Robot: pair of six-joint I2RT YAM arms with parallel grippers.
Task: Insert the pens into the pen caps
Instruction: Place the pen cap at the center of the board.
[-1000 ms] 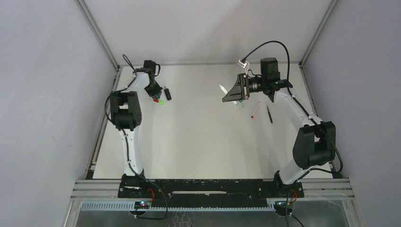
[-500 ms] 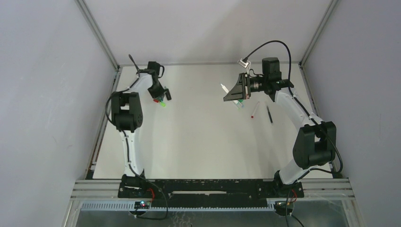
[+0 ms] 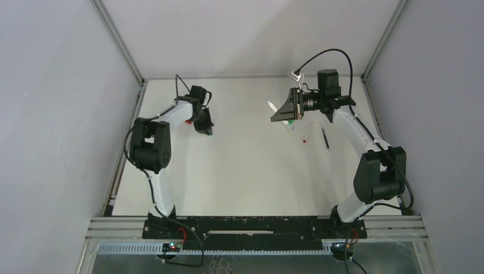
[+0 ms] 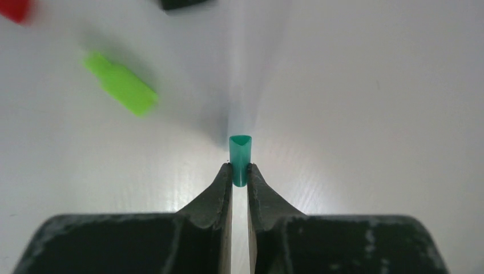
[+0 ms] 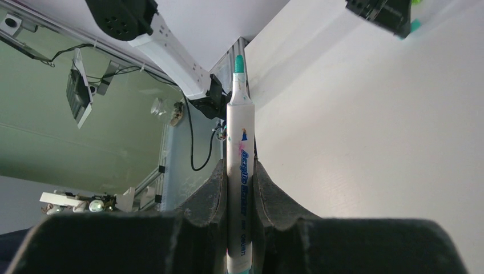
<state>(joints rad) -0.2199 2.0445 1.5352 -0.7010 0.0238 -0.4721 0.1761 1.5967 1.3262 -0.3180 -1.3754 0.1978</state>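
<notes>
Teal pen cap (image 4: 240, 155) is sitting pinched in my left gripper (image 4: 240, 174), toward the back left of the table (image 3: 251, 171), a green cap (image 4: 121, 91) lying nearby. My right gripper (image 5: 240, 171) is clamping a white pen (image 5: 238, 123), teal tip outward. Bare surface is stretching between the two grippers.

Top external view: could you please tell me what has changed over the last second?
The left gripper swung from the far-left corner rightward toward the middle, pinching a teal cap. The right gripper kept its teal-tipped pen raised in place; the red-tipped pen and dark pen lie unmoved.
</notes>
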